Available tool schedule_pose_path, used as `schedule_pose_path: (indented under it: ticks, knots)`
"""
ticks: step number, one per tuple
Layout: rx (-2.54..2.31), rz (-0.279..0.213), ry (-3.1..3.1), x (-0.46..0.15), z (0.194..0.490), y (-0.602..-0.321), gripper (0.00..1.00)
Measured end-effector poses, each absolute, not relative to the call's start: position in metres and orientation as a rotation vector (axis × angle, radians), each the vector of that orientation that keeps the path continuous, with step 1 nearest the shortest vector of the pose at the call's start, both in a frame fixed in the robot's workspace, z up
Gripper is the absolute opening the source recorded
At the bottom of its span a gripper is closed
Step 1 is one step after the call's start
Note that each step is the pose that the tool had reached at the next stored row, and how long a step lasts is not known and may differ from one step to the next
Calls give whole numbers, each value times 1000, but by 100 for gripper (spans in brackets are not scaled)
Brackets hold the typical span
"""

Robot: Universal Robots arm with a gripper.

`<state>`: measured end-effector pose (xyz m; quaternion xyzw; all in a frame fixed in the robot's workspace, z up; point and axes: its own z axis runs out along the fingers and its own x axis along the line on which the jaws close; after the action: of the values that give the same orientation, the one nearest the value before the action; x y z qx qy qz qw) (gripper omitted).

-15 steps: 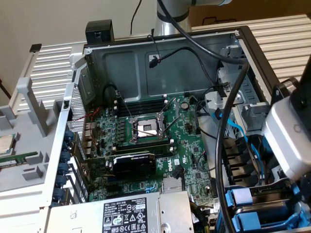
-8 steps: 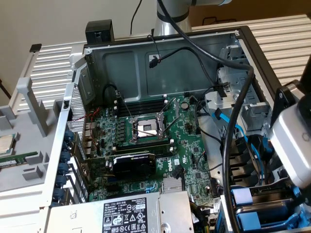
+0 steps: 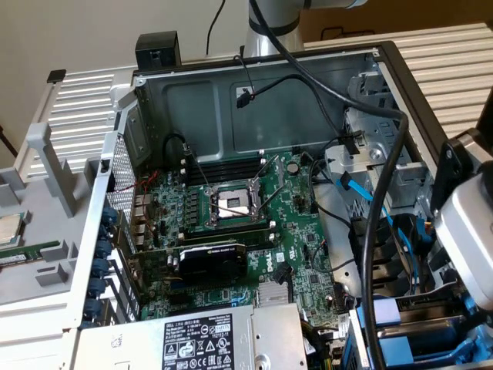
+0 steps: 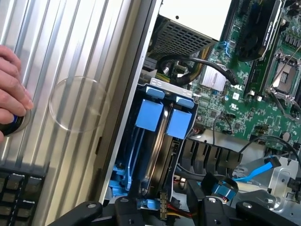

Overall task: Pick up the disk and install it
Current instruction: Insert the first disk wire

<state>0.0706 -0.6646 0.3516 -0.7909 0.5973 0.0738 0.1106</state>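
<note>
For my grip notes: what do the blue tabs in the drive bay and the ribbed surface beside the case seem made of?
Blue tabs: probably moulded plastic, semi-matte; even bright colour, rounded edges. Ribbed surface: likely bare or anodised aluminium; silver-grey, straight grooves with streaky reflections, though painted metal is possible.

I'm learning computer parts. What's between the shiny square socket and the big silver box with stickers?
A black graphics card lies between the socket and the silver box, standing on the green board, as the exterior view shows.
</note>
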Motion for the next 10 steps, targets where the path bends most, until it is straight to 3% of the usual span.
schedule_pose_path:
  ticks: [10]
  knots:
    - [-2334, 247, 1710, 71, 349, -668, 51]
